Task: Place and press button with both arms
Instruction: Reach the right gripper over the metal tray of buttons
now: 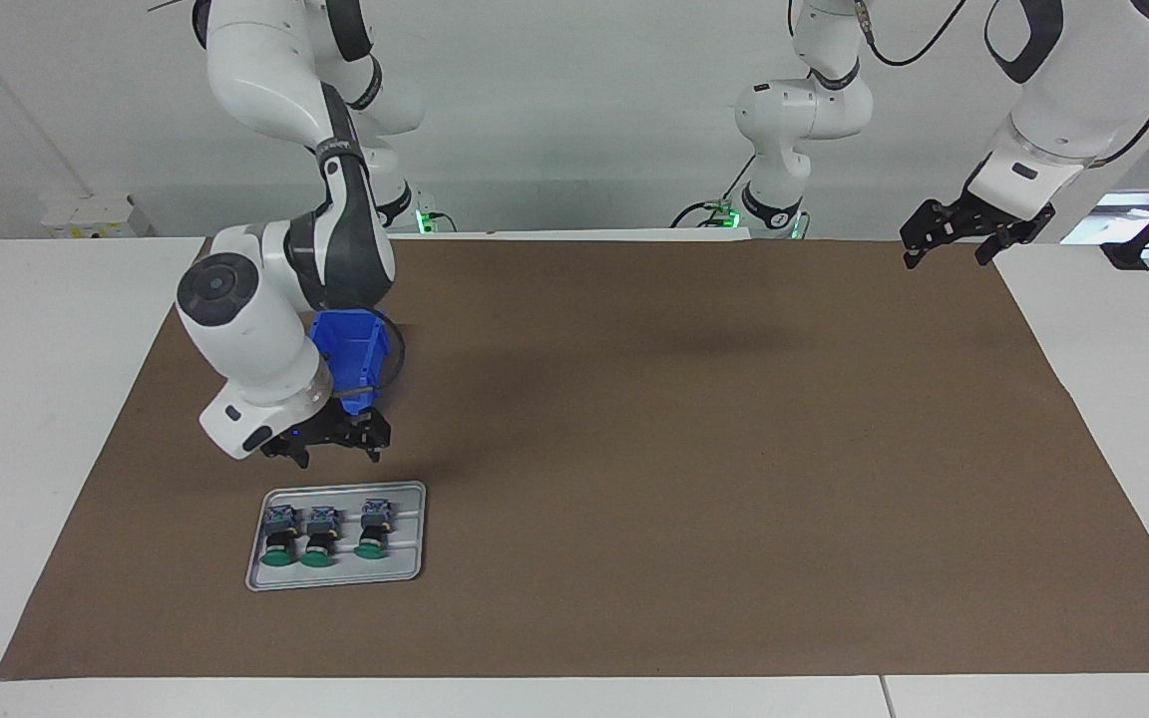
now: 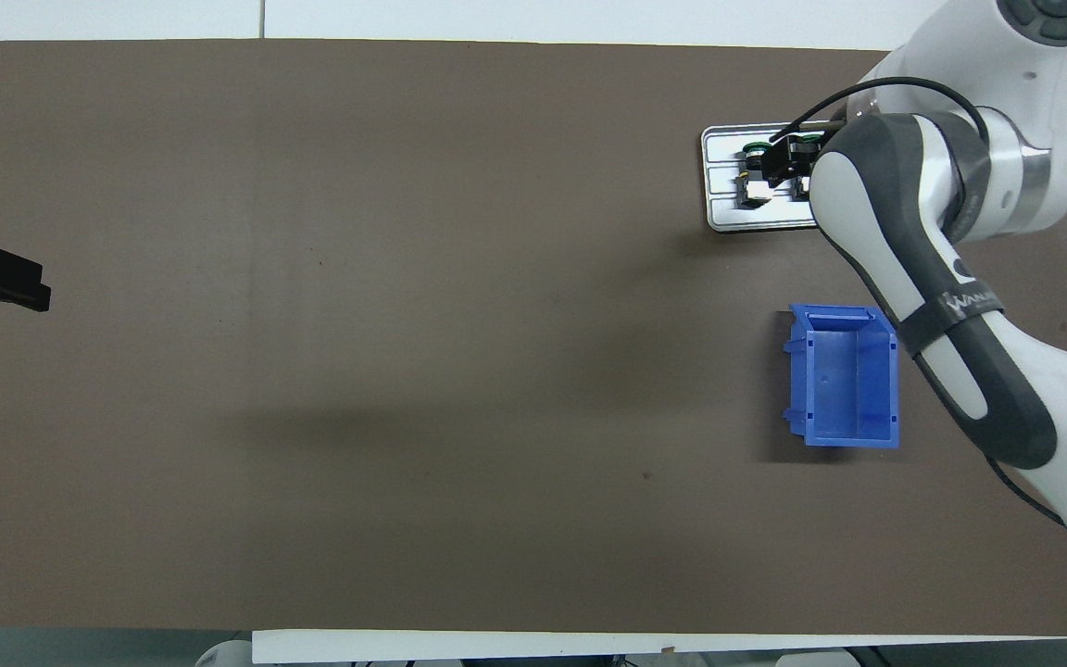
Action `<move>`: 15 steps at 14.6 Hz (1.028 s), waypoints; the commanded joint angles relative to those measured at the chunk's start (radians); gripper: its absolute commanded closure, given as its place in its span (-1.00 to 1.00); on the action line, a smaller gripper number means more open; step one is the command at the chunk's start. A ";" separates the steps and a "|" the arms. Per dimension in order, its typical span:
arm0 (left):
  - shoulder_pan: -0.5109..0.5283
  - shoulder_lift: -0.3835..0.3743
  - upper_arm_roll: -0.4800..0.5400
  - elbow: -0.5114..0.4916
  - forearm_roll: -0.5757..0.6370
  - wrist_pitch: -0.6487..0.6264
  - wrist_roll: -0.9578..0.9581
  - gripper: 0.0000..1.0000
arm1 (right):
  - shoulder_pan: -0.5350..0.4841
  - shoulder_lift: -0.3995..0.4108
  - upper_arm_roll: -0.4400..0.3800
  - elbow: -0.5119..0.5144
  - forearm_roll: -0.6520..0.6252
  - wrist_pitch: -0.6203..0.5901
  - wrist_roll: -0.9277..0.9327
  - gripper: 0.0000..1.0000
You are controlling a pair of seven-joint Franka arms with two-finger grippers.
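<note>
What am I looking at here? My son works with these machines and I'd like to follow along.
Two white robot arms work at a brown-covered table. One picture faces them from across the table; the other looks down from above their end. A metal tray holds three green-capped buttons, with a blue bin nearer the robots. The right gripper hangs open above the tray's nearer edge, holding nothing. The left gripper waits, open and empty, over its own end of the table.

Both claws [image 1: 333, 447] [image 1: 944, 249] open, raised
</note>
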 commanded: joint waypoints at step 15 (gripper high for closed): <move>-0.002 -0.028 0.004 -0.028 0.017 0.007 0.002 -0.99 | 0.017 0.142 0.002 -0.017 -0.035 0.174 -0.036 -0.65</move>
